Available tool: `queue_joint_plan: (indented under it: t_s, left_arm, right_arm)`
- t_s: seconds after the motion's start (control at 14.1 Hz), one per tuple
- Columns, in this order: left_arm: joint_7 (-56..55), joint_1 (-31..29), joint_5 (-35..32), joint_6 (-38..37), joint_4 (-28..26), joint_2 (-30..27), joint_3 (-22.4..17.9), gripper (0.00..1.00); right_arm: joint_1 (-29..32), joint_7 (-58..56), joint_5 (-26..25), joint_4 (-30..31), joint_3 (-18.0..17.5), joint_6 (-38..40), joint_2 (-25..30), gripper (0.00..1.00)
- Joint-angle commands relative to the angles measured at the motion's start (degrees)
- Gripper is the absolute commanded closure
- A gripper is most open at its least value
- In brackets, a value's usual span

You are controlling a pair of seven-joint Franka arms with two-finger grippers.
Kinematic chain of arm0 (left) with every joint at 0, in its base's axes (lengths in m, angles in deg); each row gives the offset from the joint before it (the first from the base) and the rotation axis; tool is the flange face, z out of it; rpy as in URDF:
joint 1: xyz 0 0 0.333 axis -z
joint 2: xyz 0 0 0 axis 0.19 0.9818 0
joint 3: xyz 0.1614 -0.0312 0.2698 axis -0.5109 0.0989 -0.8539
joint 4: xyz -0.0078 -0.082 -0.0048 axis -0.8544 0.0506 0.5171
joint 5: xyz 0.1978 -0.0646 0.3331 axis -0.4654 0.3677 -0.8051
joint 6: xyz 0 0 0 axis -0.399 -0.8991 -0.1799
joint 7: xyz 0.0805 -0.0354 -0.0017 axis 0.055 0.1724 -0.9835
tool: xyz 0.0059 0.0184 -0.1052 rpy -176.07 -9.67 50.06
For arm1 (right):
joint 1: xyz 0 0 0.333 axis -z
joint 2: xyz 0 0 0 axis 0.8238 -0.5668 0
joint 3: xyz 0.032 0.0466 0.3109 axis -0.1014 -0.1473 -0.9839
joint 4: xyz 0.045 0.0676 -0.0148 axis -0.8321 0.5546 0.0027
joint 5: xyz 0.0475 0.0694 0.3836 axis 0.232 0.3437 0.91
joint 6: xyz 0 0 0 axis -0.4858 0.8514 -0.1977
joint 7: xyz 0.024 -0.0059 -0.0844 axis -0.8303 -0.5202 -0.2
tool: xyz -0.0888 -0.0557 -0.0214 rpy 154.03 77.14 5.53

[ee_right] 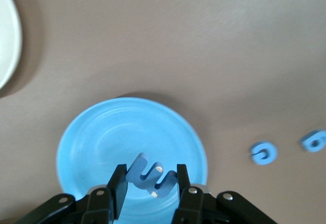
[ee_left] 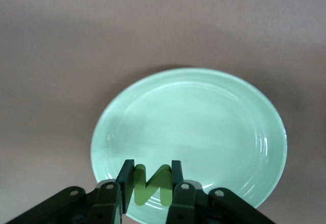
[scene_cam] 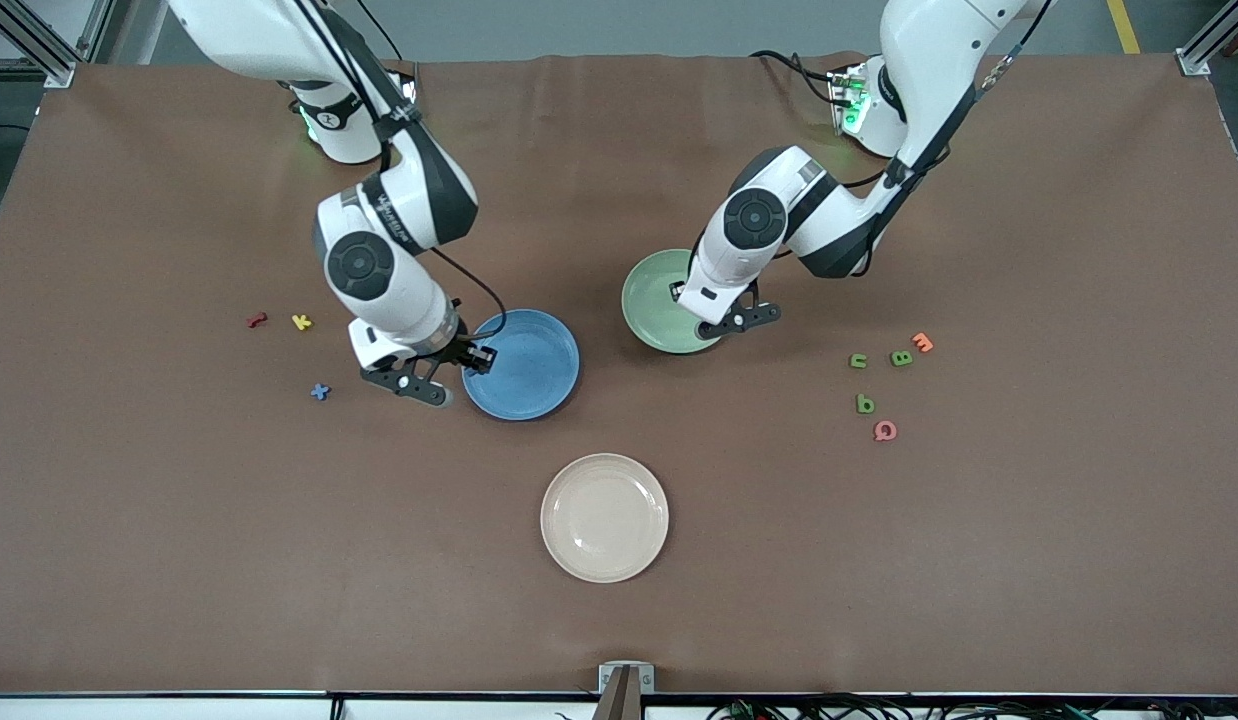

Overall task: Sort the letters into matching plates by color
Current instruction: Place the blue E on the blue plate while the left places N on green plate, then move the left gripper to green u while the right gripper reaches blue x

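Note:
My left gripper (scene_cam: pixel 714 322) hangs over the rim of the pale green plate (scene_cam: pixel 654 300) and is shut on a green letter (ee_left: pixel 152 183), with the plate (ee_left: pixel 204 122) below it. My right gripper (scene_cam: pixel 479 358) is over the edge of the blue plate (scene_cam: pixel 534 370), shut on a tilted blue letter (ee_right: pixel 152 177) above that plate (ee_right: pixel 117 137). Three green letters (scene_cam: pixel 858 360), (scene_cam: pixel 901 357), (scene_cam: pixel 865 403) lie toward the left arm's end. A blue letter (scene_cam: pixel 320 392) lies toward the right arm's end. Two more blue letters (ee_right: pixel 264 153), (ee_right: pixel 313 140) lie on the table beside the blue plate.
A cream plate (scene_cam: pixel 604 517) sits nearer the front camera than both plates. Orange (scene_cam: pixel 921 342) and pink (scene_cam: pixel 884 431) letters lie among the green ones. Red (scene_cam: pixel 257 320) and yellow (scene_cam: pixel 301 322) letters lie toward the right arm's end.

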Motion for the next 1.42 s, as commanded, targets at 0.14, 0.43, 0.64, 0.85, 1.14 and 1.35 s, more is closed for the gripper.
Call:
queue_joint_plan:
  t_s: [0.14, 0.43, 0.64, 0.85, 1.14, 1.35]
  left_arm:
    - [-6.69, 0.18, -6.62, 5.22, -2.43, 1.87, -0.3, 0.83]
    - [-11.27, 0.09, -11.46, 7.16, -2.34, 3.9, -0.21, 0.82]
    - [-11.54, -0.17, -11.82, 7.16, -2.26, 3.73, -0.21, 0.68]
    - [-10.75, -0.78, -11.82, 6.82, -2.08, 2.24, -0.04, 0.01]
    - [-7.43, -4.46, -11.03, 5.07, -0.77, -1.8, 0.49, 0.0]
    - [3.18, -12.35, -10.77, 1.11, 0.2, -2.95, 5.38, 0.0]
  right_arm:
    - [-4.1, 5.64, 0.89, 0.64, 0.71, -6.77, -4.23, 1.0]
    - [-4.72, 6.61, 0.45, 1.87, 0.89, -9.07, -6.25, 0.99]
    - [-4.72, 6.7, 0.45, 2.31, 0.89, -9.6, -6.78, 0.98]
    - [-4.63, 6.7, 0.45, 2.22, 0.97, -9.69, -7.66, 0.95]
    - [-4.46, 6.7, 0.45, 2.14, 0.98, -10.3, -8.45, 0.95]
    - [-4.63, 7.66, 0.45, 1.87, 0.98, -10.22, -8.54, 0.16]
